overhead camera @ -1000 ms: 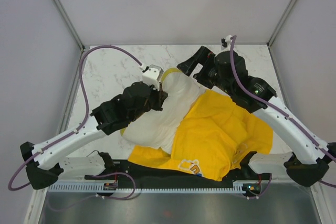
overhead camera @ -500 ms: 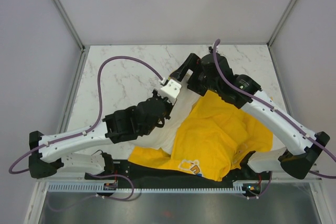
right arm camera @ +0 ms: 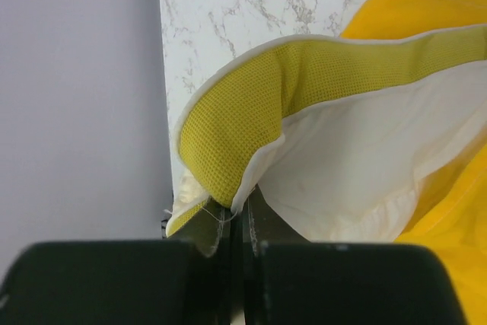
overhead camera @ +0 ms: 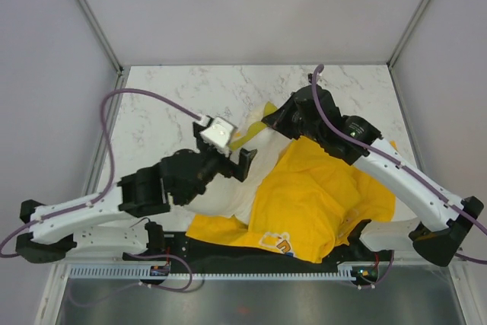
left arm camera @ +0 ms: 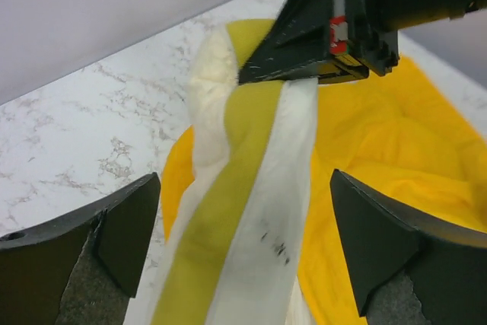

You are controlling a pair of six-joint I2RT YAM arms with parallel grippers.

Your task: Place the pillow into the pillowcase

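Right gripper [right arm camera: 237, 212] is pinching the pillow [overhead camera: 262, 150] by its far corner. Its jaws are clenched right on the yellow mesh edge band, and it's holding that corner up off the table [overhead camera: 167, 104]. Left gripper [left arm camera: 243, 188] is sitting just on the near side of that spot with its jaws released and spread wide. Its 2 fingers [left arm camera: 114, 226] are straddling the pillow's banded edge without squeezing anything.

The pillow is lying around the middle of the marble top. The pillowcase [overhead camera: 312, 195] is lying at its right part and also peeking out under its near edge, though I can't tell whether the pillow is inside it at all, or how deep. The pillowcase is bunching up on the near-right side and draping over the black strip [overhead camera: 228, 247] at the front, with a bit of the print [overhead camera: 278, 241] showing there.
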